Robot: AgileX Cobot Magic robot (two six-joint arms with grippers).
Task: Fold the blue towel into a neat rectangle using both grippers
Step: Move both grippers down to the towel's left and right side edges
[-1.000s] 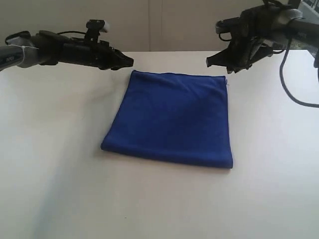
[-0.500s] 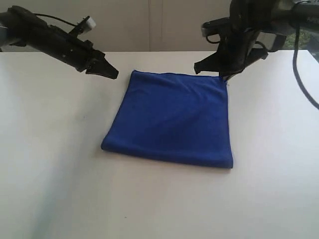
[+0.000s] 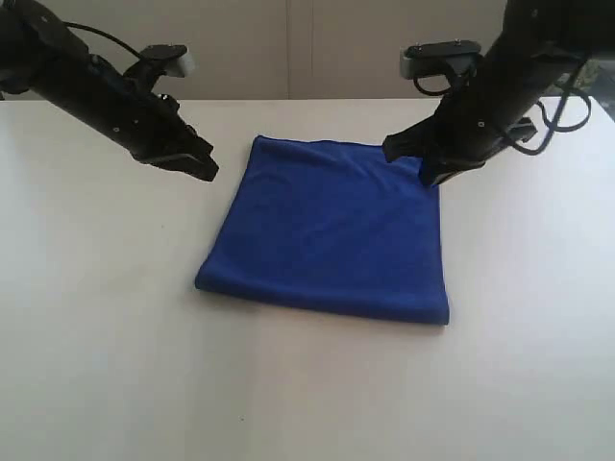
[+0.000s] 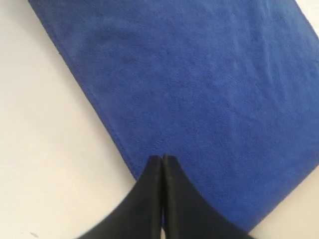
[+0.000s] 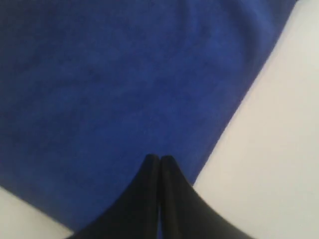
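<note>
The blue towel (image 3: 332, 226) lies flat at the middle of the white surface (image 3: 115, 317). The left gripper (image 3: 204, 166) hangs just beside its far left corner and the right gripper (image 3: 399, 149) over its far right corner. Both jaws are pressed together with no cloth between them.

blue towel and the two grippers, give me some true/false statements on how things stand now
1. The blue towel lies spread flat on the white table. True.
2. The left gripper grips a towel corner. False: it is shut on nothing, off the towel's left side in the exterior view.
3. The right gripper is by the towel's far edge. True.
4. The right gripper's jaws stand wide open. False: its wrist view shows them closed together.
</note>
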